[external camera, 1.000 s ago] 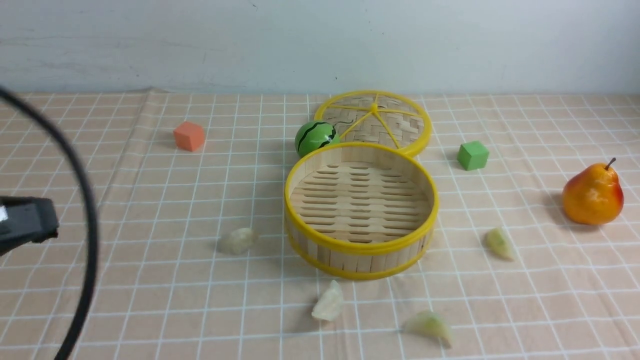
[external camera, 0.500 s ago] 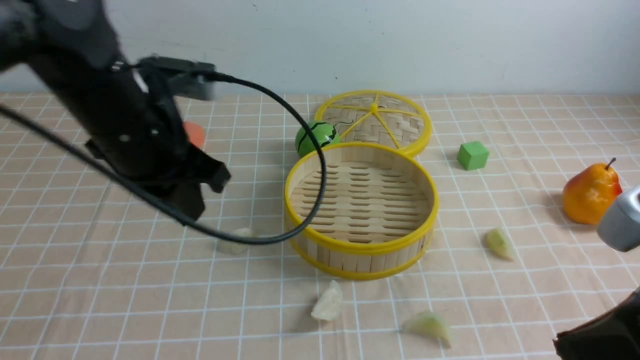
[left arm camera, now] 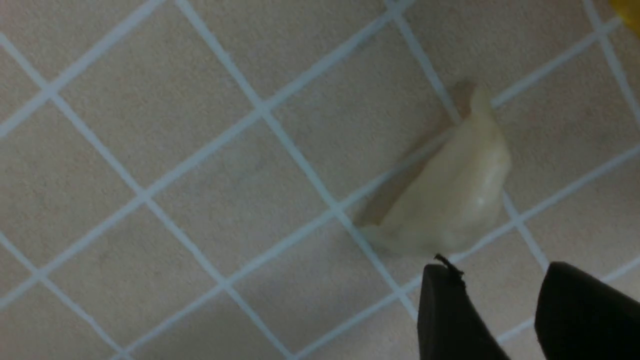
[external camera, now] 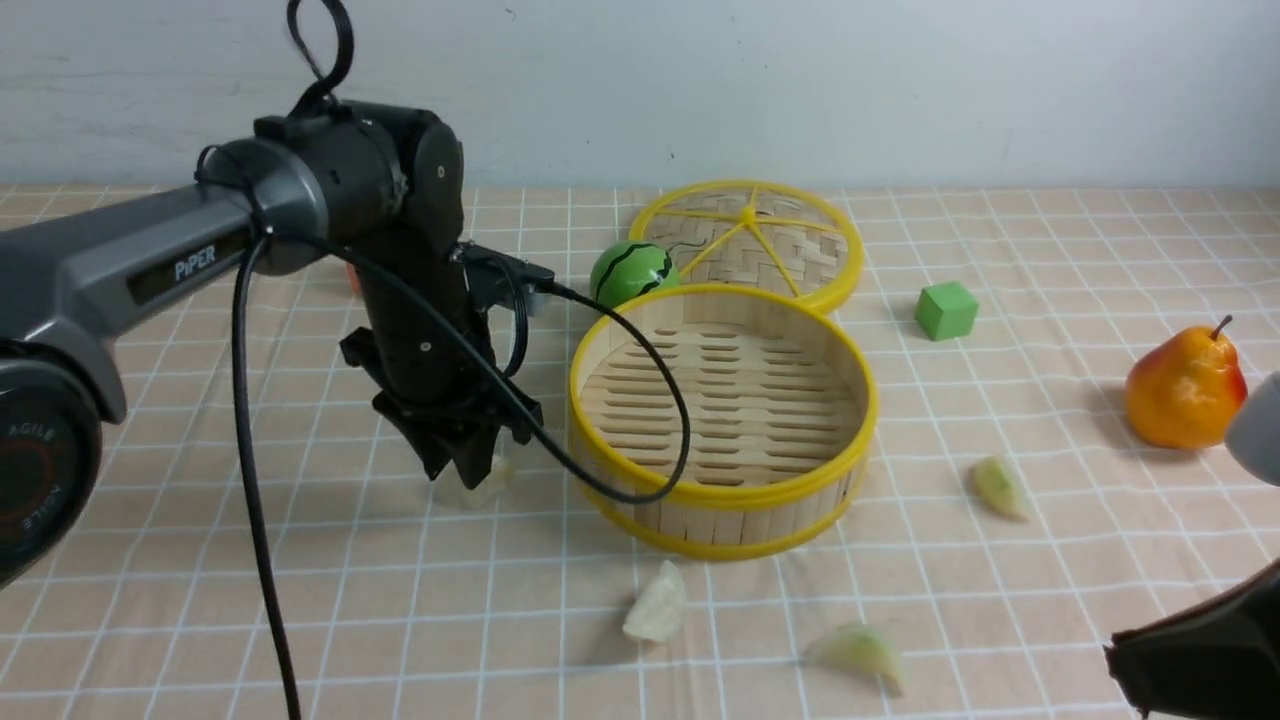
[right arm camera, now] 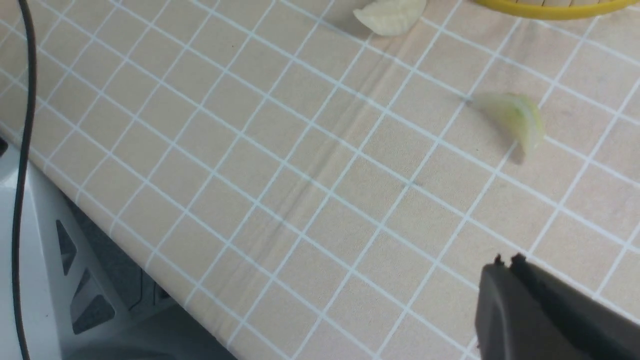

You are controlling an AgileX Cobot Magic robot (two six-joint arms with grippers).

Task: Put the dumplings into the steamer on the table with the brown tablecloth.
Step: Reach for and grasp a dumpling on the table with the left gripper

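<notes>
Fingertips of the right gripper (right arm camera: 509, 262) are pressed together, gripping nothing, nearer than the steamer (external camera: 720, 520) and to its right. One glossy pale green dumpling (external camera: 858, 652) and one ridged cream dumpling (external camera: 657, 603) lie before the steamer. To its left, the left gripper (left arm camera: 500, 267) has swung in and parted its fingers, holding nothing, above a translucent cream crescent (left arm camera: 457, 200): the first pick seems close. Right of the steamer rests another green dumpling (external camera: 998, 488). The slatted bamboo floor inside the yellow rims holds none yet; beyond lies the woven lid (external camera: 800, 240).
</notes>
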